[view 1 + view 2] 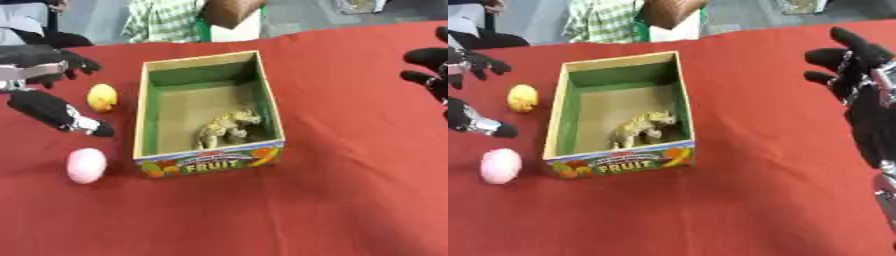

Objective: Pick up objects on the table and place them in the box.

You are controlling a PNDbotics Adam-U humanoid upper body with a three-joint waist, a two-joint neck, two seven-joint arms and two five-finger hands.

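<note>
nearest on the red counter [332,200] lies a pink egg-shaped thing [87,165], on its own, just below the tip of the left hand's lowest finger and not touching it. beside it, toward the middle, stands the box [268,102], a wooden open-topped crate with green inner walls and a front panel reading "fruit". inside the box, toward its near right corner, a small tan spotted animal figure [229,127] sits on the cardboard floor.

the left hand [39,75] comes in from the left edge, black with a silver band, its fingers [61,115] spread and relaxed, closed on nothing. one long finger slants down toward the box's left wall and ends short of it; the shorter ones curl slightly above. between these upper and lower fingers, just off their tips, rests a yellow lemon-like thing [102,97], near the box's left wall, apart from both the hand and the box.

the right hand [859,85] shows at the right edge, best in the right eye view, raised with its fingers spread apart and pointing up and inward, empty. it is well apart from the box and from every loose thing; the counter beneath its fingers is bare red cloth.

beyond the counter's far edge stands a person in a green checked shirt [162,20].
</note>
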